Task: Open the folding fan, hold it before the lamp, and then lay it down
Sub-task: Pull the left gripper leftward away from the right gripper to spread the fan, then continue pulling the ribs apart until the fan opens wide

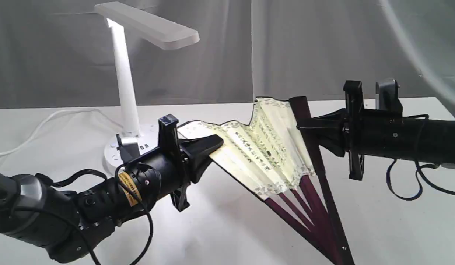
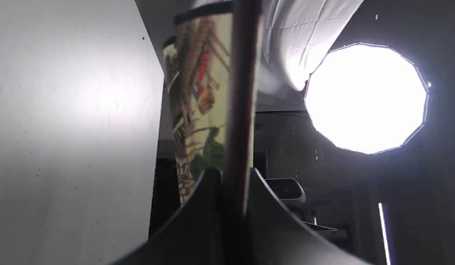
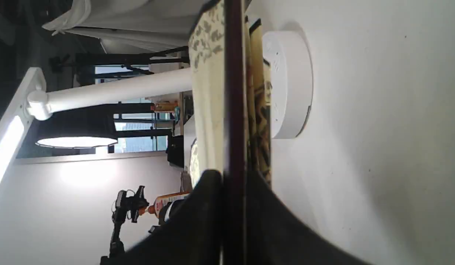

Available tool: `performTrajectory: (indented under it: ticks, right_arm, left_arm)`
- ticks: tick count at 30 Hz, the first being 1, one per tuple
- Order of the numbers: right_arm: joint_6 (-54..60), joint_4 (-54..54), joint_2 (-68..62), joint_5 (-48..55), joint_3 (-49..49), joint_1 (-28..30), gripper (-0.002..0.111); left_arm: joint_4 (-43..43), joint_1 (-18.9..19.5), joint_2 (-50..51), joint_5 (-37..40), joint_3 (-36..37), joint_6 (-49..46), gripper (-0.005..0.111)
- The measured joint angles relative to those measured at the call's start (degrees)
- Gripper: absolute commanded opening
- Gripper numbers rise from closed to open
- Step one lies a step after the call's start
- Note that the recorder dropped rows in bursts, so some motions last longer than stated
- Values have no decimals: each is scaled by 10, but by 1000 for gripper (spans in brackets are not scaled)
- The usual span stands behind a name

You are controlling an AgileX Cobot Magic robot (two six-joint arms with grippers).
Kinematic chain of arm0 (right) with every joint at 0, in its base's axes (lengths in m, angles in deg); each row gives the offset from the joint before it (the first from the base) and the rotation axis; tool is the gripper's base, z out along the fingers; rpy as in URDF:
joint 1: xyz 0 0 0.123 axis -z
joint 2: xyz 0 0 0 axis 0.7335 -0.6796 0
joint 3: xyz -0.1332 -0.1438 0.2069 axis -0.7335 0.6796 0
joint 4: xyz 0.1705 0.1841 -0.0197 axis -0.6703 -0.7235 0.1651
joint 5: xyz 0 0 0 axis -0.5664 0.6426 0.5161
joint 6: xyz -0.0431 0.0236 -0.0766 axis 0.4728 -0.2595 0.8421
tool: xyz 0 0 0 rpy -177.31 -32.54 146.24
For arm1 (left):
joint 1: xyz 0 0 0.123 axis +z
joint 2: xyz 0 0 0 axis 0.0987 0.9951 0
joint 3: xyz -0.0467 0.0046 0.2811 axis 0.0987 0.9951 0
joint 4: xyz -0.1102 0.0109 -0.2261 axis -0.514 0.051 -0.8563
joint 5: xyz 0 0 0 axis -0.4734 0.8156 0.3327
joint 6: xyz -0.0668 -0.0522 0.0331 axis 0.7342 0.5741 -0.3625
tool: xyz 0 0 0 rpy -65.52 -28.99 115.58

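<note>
Both jaws pinch the folding fan (image 1: pixel 266 147) shut by its stiff guards (image 1: pixel 299 106). Between them, the light pleated paper (image 1: pixel 234 138) likely tears easily.

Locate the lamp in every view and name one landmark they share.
Exterior: the lamp stands in the upper left of the picture, beyond the fan's left end.
Left wrist: not in it.
Right wrist: its stem and round base show on either side of the fan's guard.
Shared landmark: the folding fan, whose maroon guard shows in all three.
</note>
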Motion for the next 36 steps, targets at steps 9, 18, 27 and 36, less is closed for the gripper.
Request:
performTrajectory:
  ticks: [9,18,27,36]
  right_arm:
    - [-9,0,0,25,0,57,0]
    - [-15,-3,0,34,0,66,0]
    - [-24,-6,0,36,0,75,0]
    - [-37,-6,0,46,0,116,0]
  left_arm:
    - [-65,0,-62,0,53,-58,0]
    - [-148,-1,-127,1,127,-111,0]
    - [-227,-2,-183,2,196,-137,0]
    - [-279,-2,-241,5,236,-181,0]
